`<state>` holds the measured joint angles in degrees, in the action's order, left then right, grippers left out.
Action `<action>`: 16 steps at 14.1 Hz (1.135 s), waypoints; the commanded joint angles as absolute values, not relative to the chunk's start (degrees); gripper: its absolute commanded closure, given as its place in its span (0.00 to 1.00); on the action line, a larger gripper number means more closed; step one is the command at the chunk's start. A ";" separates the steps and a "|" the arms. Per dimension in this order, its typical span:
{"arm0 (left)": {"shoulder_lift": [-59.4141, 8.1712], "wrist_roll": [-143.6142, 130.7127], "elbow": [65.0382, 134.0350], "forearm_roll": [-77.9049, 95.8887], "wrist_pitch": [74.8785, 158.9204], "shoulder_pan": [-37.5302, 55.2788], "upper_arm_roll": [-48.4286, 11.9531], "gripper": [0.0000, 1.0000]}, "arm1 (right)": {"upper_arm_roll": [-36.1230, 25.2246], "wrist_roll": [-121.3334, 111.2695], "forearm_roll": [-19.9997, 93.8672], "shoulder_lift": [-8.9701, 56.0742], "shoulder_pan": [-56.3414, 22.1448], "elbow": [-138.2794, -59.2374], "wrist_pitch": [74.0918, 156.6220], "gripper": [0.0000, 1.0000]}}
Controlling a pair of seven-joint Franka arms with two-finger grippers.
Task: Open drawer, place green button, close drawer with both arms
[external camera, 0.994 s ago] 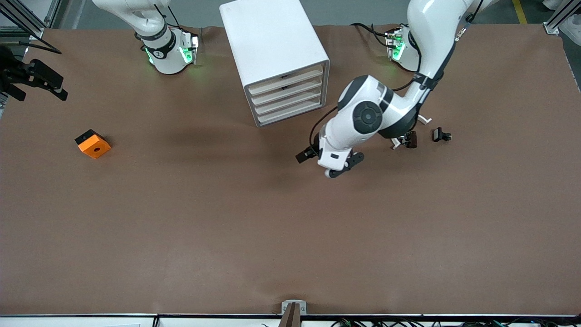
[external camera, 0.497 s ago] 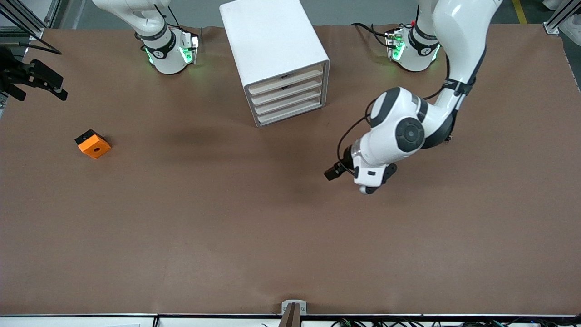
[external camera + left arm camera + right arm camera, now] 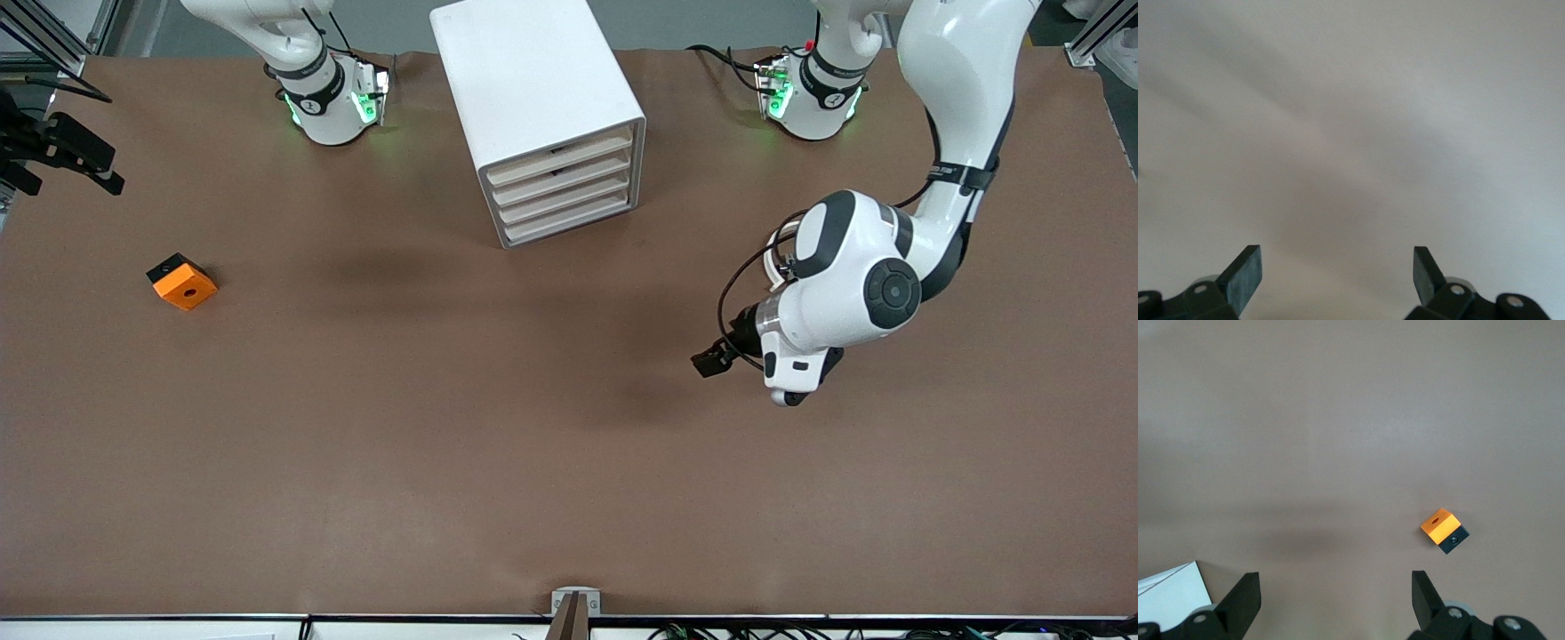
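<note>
The drawer (image 3: 569, 221), lowest of four in the white cabinet (image 3: 533, 98) between the two arm bases, is shut. The left claw (image 3: 1338, 283) hangs with its jaws wide and empty over bare brown counter (image 3: 444, 444) toward the left arm's end. The right claw (image 3: 1336, 607), also wide and empty, is over the counter's right-arm end, near an orange block (image 3: 182, 283) (black on one side).
</note>
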<state>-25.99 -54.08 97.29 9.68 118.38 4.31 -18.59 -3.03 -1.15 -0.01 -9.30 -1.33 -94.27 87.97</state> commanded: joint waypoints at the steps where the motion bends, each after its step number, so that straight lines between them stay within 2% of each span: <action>1: -22.59 -50.73 97.73 1.70 111.38 3.43 -18.72 0.00 | -3.08 -1.41 0.26 -9.75 -1.05 -93.87 89.12 0.00; 13: -11.00 -19.45 100.10 -0.79 98.27 -7.29 -18.28 0.00 | -3.87 -1.50 -0.26 -10.11 0.62 -93.08 88.77 0.00; 16: -4.94 -11.19 104.40 -0.62 97.82 -3.01 -9.44 0.00 | -3.52 -1.32 0.35 -10.20 0.53 -92.81 88.77 0.00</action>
<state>-10.90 -15.94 99.40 0.03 97.88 -5.72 -14.48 -4.36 -1.15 -0.01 -9.39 -0.30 -93.19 89.38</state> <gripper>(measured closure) 0.000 0.000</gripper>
